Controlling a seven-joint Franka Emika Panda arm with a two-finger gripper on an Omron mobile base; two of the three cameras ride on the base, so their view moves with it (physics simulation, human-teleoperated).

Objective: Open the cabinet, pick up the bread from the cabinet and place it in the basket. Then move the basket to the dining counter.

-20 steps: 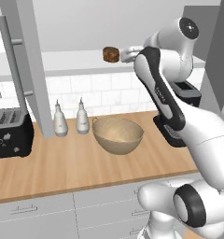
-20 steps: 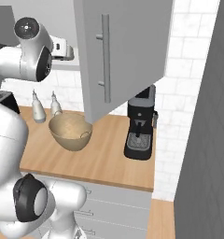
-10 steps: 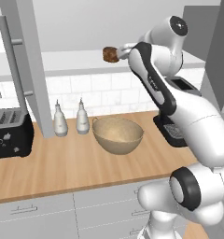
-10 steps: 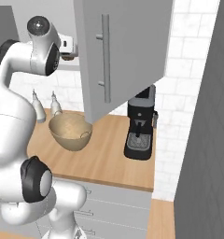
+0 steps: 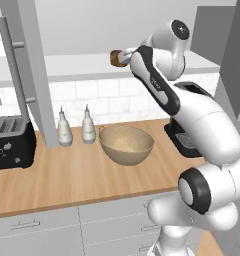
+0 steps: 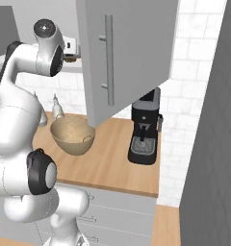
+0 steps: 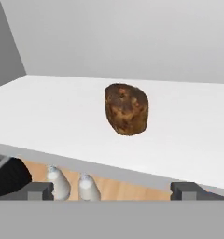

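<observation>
Bread (image 7: pixel 126 109): one dark brown roundish chunk, resting on the white shelf (image 7: pixel 48 112) inside the cabinet (image 5: pixel 92 30), set back from the shelf's front edge; also visible in the left base view (image 5: pixel 115 57) just beside the robot's hand.

Gripper (image 7: pixel 113 190): raised to shelf height, facing the bread. Fingertips (image 7: pixel 39 189) stand wide apart, one at each side of the hand view's lower edge, nothing between them; bread lies ahead of them, not touched.

Cabinet doors: both swung open. Left door (image 5: pixel 27 75) with its vertical bar handle hangs forward over the worktop; right door (image 6: pixel 132 57) with long metal handle stands open in the right base view.

Basket (image 5: pixel 126 145): wide tan bowl shape, speckled beige inside, upright on the wooden worktop (image 5: pixel 67 175), below the shelf; holds nothing visible.

Two white bottles (image 5: pixel 76 127): side by side against the white tile wall, just left of the basket.

Toaster (image 5: pixel 11 142): dark, at the worktop's left end.

Coffee machine (image 6: pixel 145 127): black, at the worktop's right end, near the wall.

Grey drawers (image 5: pixel 37 227): under the worktop, small horizontal handles.
</observation>
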